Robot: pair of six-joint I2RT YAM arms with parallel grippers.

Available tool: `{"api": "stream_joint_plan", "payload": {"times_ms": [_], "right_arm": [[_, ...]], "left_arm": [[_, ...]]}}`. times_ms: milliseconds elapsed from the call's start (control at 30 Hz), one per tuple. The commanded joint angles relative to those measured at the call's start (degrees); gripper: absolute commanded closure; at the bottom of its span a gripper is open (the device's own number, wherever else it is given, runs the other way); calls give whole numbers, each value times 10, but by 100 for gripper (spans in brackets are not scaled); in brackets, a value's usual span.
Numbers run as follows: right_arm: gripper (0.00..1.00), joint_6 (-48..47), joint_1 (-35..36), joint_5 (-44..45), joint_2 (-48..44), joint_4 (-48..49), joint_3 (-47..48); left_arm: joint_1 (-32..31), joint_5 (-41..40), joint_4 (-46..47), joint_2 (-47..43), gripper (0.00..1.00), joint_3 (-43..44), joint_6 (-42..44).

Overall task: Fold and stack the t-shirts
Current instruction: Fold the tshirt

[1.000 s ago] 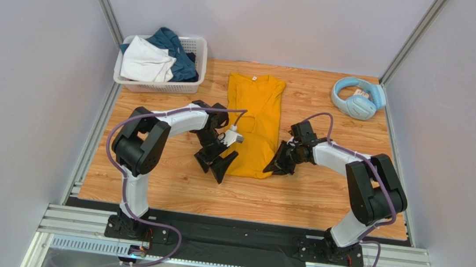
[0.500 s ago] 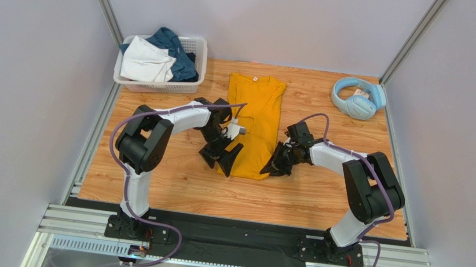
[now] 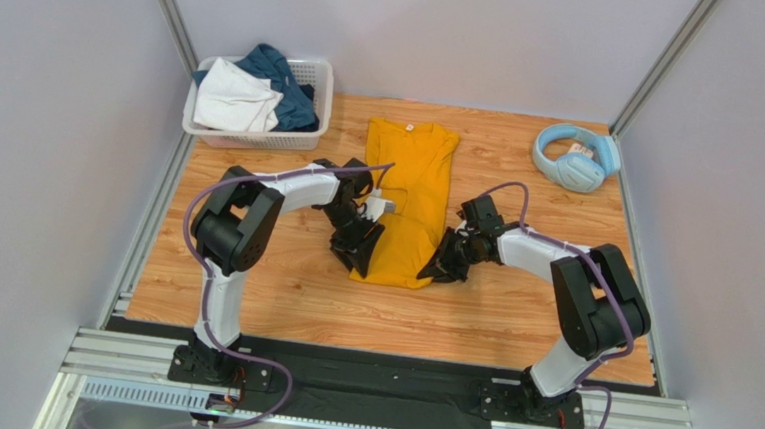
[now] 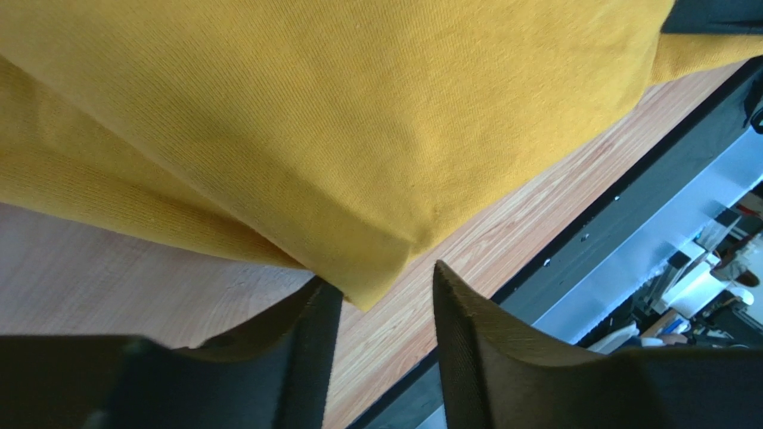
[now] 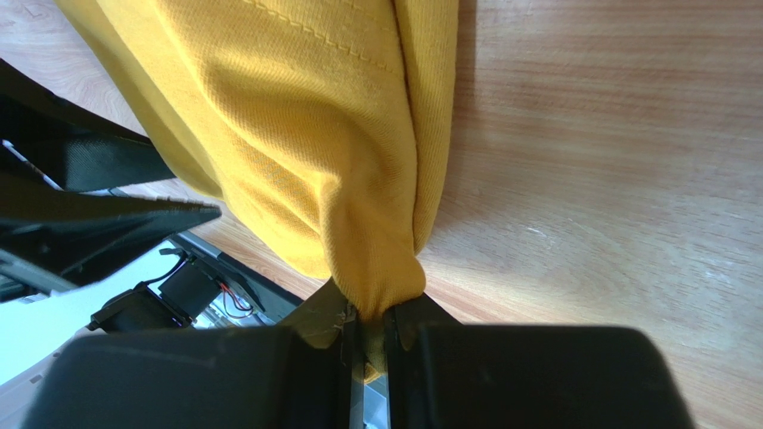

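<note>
Count: you have three garments, one basket (image 3: 256, 139), one pair of headphones (image 3: 572, 158) and two arms.
Garments: one yellow shirt (image 3: 407, 196) lies on the bench (image 3: 271, 299). One white shirt (image 3: 233, 98) and one blue garment (image 3: 285, 82) are heaped together in the basket.
Yellow shirt, place: it lies mid-bench, running from the far edge towards you, between the basket and the headphones and clear of both.
Yellow shirt, look: it is folded lengthwise into a long narrow strip. The collar is at the far end with a small white tag at the neck, and the hem is at the near end. The cloth is plain mustard knit with a stitched seam line, and the left wrist view shows stacked layers at the near left corner.
Near corners: the left one lies flat on the wood and comes to a point. The right one is gathered into a tight bunch.
Left jaws: spread, low over the bench, with the shirt's near left corner at their mouth. Bare wood shows through the gap, and you cannot tell whether the inner face of one jaw touches the cloth edge.
Right jaws: pressed together, pinching the bunched near right corner of the yellow shirt.
Arms: your left arm (image 3: 247, 222) and right arm (image 3: 572, 277) both reach inward, to the two near corners of the strip.
Basket: white lattice, at the far left corner of the bench.
Headphones: light blue, at the far right corner.
</note>
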Motion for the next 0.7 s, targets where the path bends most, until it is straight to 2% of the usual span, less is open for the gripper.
{"api": "stream_joint_plan", "payload": {"times_ms": [0, 67, 100, 133, 400, 667], "right_arm": [[99, 7, 4, -15, 7, 19, 20], [100, 6, 4, -15, 10, 19, 21], [100, 5, 4, -15, 9, 17, 22], [100, 4, 4, -15, 9, 13, 23], [100, -17, 3, -8, -73, -55, 26], [100, -15, 8, -8, -212, -139, -19]], "left_arm": [[-4, -43, 52, 11, 67, -42, 22], [-1, -42, 46, 11, 78, -40, 24], [-1, -40, 44, 8, 93, -36, 26], [0, -41, 37, 7, 100, -34, 29], [15, -18, -44, -45, 100, -6, 82], [16, 54, -227, -122, 100, 26, 171]]}}
